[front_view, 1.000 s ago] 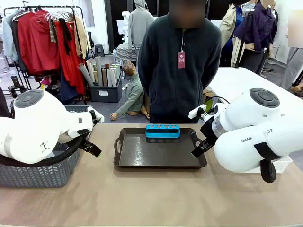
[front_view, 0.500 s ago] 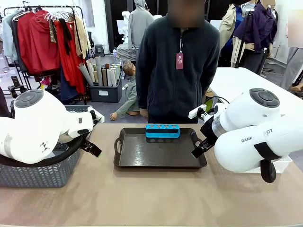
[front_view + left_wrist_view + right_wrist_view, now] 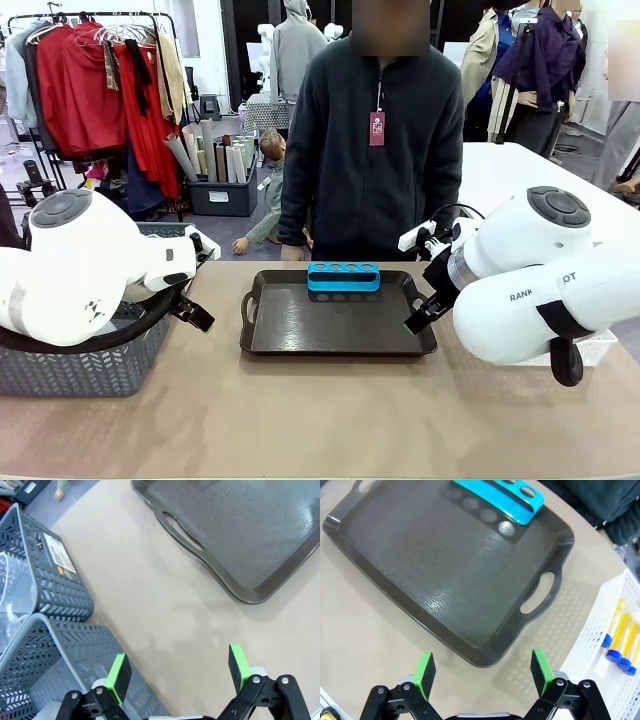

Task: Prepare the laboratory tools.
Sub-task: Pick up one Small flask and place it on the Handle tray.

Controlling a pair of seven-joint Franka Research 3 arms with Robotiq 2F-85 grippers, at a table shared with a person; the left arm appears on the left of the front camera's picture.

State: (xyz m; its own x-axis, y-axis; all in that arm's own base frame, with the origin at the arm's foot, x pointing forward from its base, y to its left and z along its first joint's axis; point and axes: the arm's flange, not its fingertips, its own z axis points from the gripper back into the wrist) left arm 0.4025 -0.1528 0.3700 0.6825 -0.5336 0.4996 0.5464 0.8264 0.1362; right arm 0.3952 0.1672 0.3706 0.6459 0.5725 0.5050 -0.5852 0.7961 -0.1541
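Several yellow tubes with blue caps [image 3: 618, 635] lie in a white mesh bin [image 3: 590, 645] to the right of my right gripper [image 3: 482, 667]. That gripper is open and hovers over the near right corner of a dark tray [image 3: 445, 575]. A blue tube rack [image 3: 343, 276] with round holes stands on the tray's far side. My left gripper [image 3: 178, 667] is open over bare table between the tray [image 3: 240, 545] and the grey baskets [image 3: 55, 590]. A clear plastic vessel [image 3: 11, 597] sits in the farther basket. Both grippers hold nothing.
Grey woven baskets [image 3: 80, 365] stand at the table's left edge, the mesh bin [image 3: 590, 350] at its right. A person [image 3: 370, 150] stands at the far side behind the tray. Bare tabletop stretches along the near side.
The person has shifted a little to the picture's left, and a hand now shows at their side. Neither arm has moved.
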